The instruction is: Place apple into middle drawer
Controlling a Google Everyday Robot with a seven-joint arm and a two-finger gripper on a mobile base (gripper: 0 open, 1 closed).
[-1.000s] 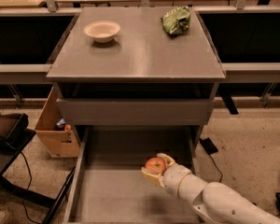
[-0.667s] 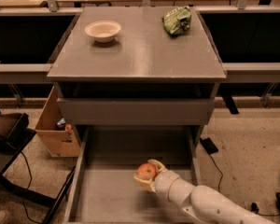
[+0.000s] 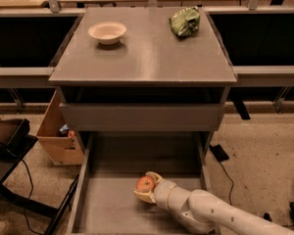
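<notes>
The red-orange apple (image 3: pixel 145 183) is held in my gripper (image 3: pixel 147 187), whose pale fingers (image 3: pixel 144 197) close around it. The white arm reaches in from the lower right. The apple hangs low over the bare floor of the middle drawer (image 3: pixel 110 204), a wide grey box pulled out at the bottom of the cabinet. It is near the drawer's middle. I cannot tell if the apple touches the floor.
The shallower grey drawer front (image 3: pixel 142 117) sits above. A pale bowl (image 3: pixel 107 32) and a green snack bag (image 3: pixel 185 21) lie on the cabinet top (image 3: pixel 147 53). A cardboard box (image 3: pixel 59 136) stands left of the cabinet; a dark chair (image 3: pixel 5 141) is further left.
My gripper has carried the apple leftward and a little lower inside the middle drawer, from its right part toward the middle. Nothing on the cabinet top moved.
</notes>
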